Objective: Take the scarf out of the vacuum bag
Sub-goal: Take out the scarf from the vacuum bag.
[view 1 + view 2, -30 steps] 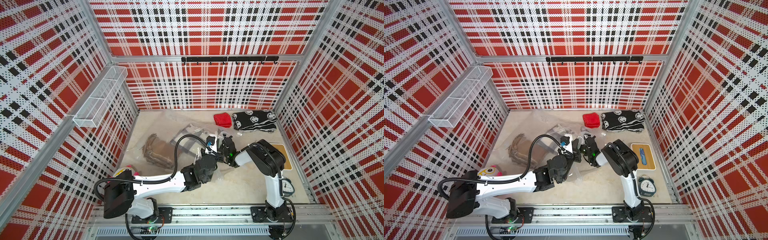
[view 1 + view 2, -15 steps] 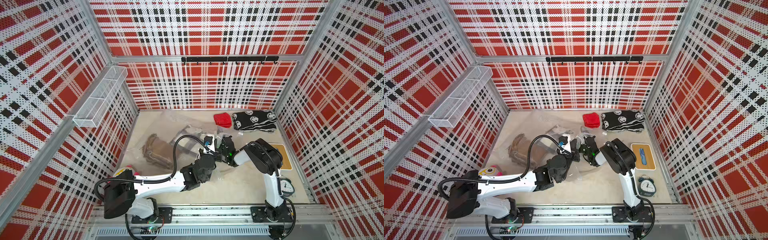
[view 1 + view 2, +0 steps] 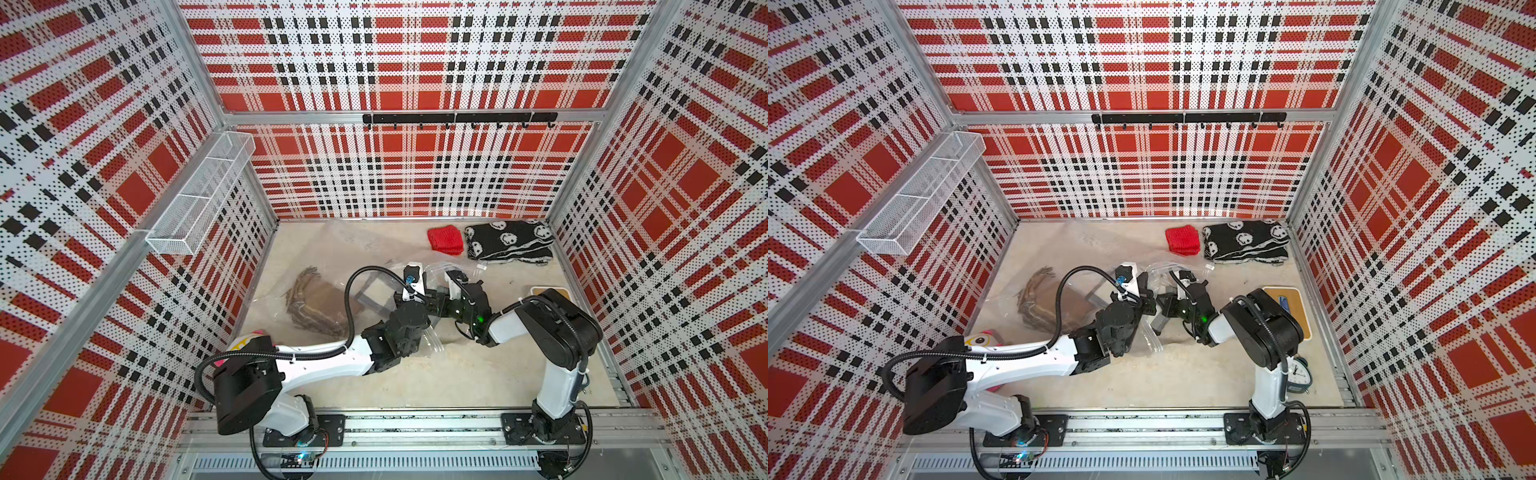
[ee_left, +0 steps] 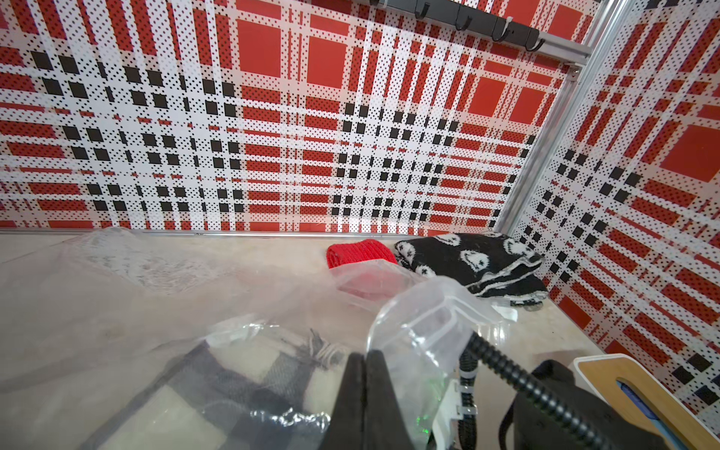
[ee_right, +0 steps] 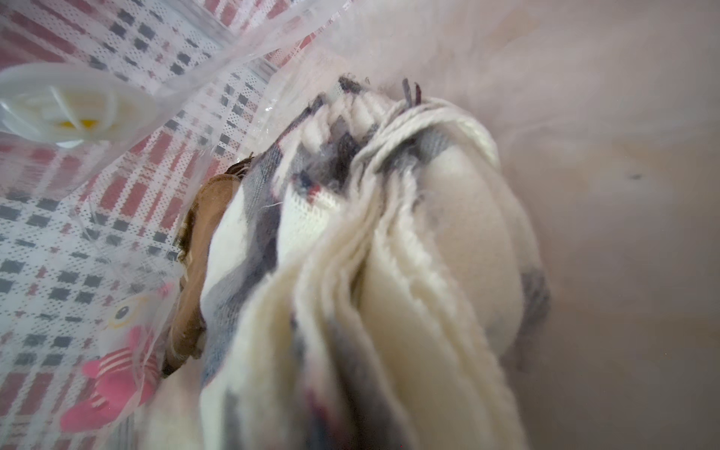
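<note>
The vacuum bag (image 3: 270,307) lies crinkled and clear on the table, its round white valve (image 5: 58,105) showing in the right wrist view. Inside lies the scarf (image 5: 389,272), cream with grey plaid, also visible through the plastic (image 4: 233,382). A brown fringed scarf (image 3: 316,303) sits deeper in the bag. My left gripper (image 4: 364,374) is shut, pinching the bag's raised mouth edge (image 4: 420,323). My right gripper (image 3: 1162,311) reaches into the mouth and is shut on the scarf, whose folds hide its fingers in the wrist view.
A red knit cloth (image 3: 445,240) and a black-and-white patterned cloth (image 3: 509,241) lie at the back right. A wooden tray (image 3: 1289,307) and an alarm clock (image 3: 1299,374) sit by the right wall, a pink toy (image 3: 984,338) by the left arm. A wire basket (image 3: 199,199) hangs on the left wall.
My right gripper has moved a little to the right, back toward my base, and closed on the scarf. The left gripper has stayed shut on the bag's edge.
</note>
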Controlling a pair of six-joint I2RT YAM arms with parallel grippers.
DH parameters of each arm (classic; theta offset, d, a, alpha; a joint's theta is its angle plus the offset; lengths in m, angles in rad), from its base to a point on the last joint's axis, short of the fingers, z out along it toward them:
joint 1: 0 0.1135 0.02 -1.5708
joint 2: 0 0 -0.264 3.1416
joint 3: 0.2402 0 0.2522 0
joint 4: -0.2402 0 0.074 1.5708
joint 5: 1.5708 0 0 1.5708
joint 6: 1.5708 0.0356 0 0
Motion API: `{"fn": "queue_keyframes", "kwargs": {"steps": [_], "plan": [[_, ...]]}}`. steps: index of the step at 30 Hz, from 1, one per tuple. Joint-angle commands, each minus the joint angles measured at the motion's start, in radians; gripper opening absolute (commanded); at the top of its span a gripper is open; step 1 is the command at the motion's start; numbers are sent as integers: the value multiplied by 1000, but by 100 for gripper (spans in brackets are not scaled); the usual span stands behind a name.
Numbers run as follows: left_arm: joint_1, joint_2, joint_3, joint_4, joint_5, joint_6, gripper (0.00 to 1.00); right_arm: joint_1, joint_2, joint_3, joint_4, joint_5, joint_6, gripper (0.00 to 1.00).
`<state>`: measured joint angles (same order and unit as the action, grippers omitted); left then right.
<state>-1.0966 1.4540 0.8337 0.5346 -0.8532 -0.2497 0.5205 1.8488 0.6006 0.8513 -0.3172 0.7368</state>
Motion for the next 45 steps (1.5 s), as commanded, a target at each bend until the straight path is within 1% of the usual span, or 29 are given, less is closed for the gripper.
{"fn": "queue_keyframes", "kwargs": {"steps": [1,5,9,19,24,30,34,36,38,41,43,45], "plan": [[12,27,8,26,-14,-8,0,-14,-66,-31,-37,11,-53,0],[26,64,25,31,-2,-13,0,-14,-98,-68,-53,18,-66,0],[62,91,35,51,50,-26,0,-14,-117,-102,-53,29,-80,0],[106,169,125,53,65,8,0,-16,-162,-143,-48,39,-86,0],[111,203,135,54,64,5,0,-17,-220,-144,-116,54,-102,0],[131,250,120,69,88,-26,0,-43,-290,-122,-265,83,-126,0],[130,269,116,84,89,-27,0,-95,-287,-135,-270,40,-125,0],[132,287,122,82,77,-26,0,-100,-284,-125,-300,47,-138,0],[132,311,132,82,75,-28,0,-105,-255,-87,-348,57,-161,0],[138,344,136,91,71,-39,0,-136,-181,-20,-345,4,-165,0],[156,363,138,103,74,-46,0,-153,-145,19,-337,-19,-169,0],[183,379,145,103,90,-54,0,-159,-123,77,-389,-15,-193,0]]}}
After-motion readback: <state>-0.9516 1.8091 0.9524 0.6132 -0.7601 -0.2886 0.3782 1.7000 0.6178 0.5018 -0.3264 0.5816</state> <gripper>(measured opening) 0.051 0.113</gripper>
